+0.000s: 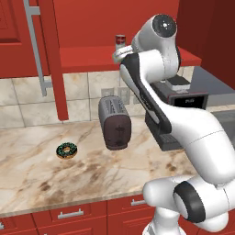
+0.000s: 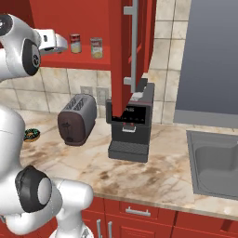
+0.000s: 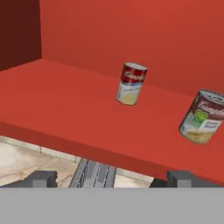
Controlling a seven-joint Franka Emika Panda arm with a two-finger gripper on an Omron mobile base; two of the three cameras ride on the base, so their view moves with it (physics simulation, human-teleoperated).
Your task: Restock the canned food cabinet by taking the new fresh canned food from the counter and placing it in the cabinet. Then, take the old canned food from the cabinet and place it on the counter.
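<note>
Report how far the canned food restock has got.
Done, it seems: the silver-topped tin with the olive-green and yellow label stands on the glossy red cabinet's shelf board. In hand: nothing; the open gripper faces the shelf, empty. Left: the red-and-white tin stands upright on that shelf, apart from the other, and must go down to the beige marbled stone counter.

Even bright rendered light, soft shadows (slightly blurry), no glare.

base views flank arm, both facing cabinet (image 1: 137,55)
</note>
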